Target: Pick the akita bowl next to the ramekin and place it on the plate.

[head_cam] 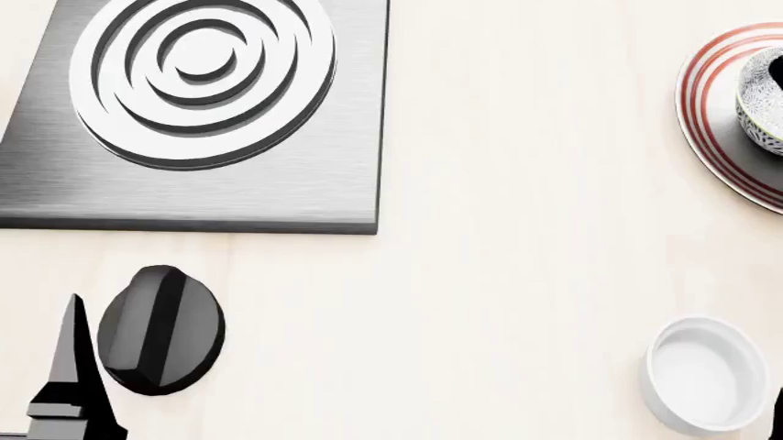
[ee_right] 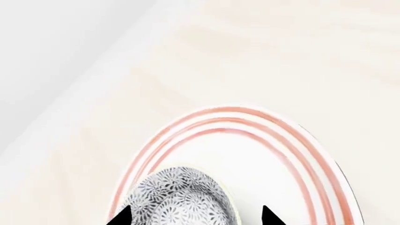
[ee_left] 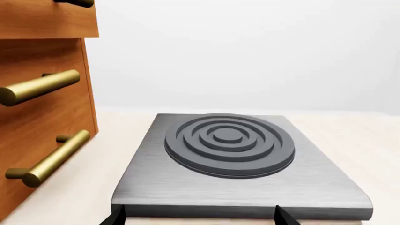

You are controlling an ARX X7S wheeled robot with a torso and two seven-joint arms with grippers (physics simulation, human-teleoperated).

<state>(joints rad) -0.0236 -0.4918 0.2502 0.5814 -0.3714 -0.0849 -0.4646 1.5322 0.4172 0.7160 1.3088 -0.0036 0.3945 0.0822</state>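
Observation:
The akita bowl (head_cam: 765, 96), grey-and-white speckled, stands on the red-ringed plate (head_cam: 716, 82) at the head view's right edge, half cut off. In the right wrist view the bowl (ee_right: 181, 197) lies between the two tips of my right gripper (ee_right: 196, 218), which is open; one tip is at the bowl's side and the other stands apart from it over the plate (ee_right: 262, 154). The plain white ramekin (head_cam: 706, 371) sits alone near the front right. My left gripper (ee_left: 200, 220) is open and empty, just in front of the burner slab.
A grey metal burner slab (head_cam: 202, 78) with raised rings fills the back left, and shows too in the left wrist view (ee_left: 228, 140). A black knob (head_cam: 159, 330) lies in front of it. A wooden drawer cabinet (ee_left: 44, 117) with brass handles stands beside the slab.

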